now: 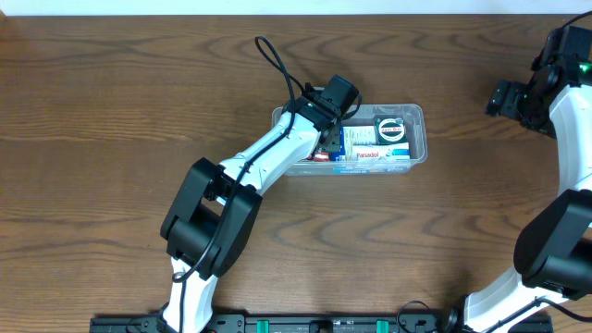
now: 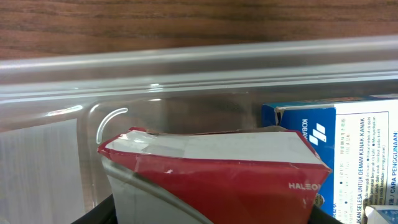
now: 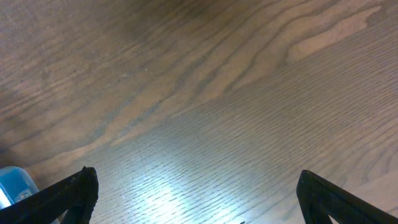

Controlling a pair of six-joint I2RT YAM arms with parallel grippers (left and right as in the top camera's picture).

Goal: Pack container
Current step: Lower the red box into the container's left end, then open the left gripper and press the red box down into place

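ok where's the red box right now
In the left wrist view the red box stands inside the container, near its left end wall, right beside the blue carton; overhead, the left gripper mostly hides it.

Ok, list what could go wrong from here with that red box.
1. The red box, not yet gripped by the left claw, looks crumpled; a hard squeeze may crush it.
2. It is close beside the blue carton and the container wall, so it may jam or tip when gripped.
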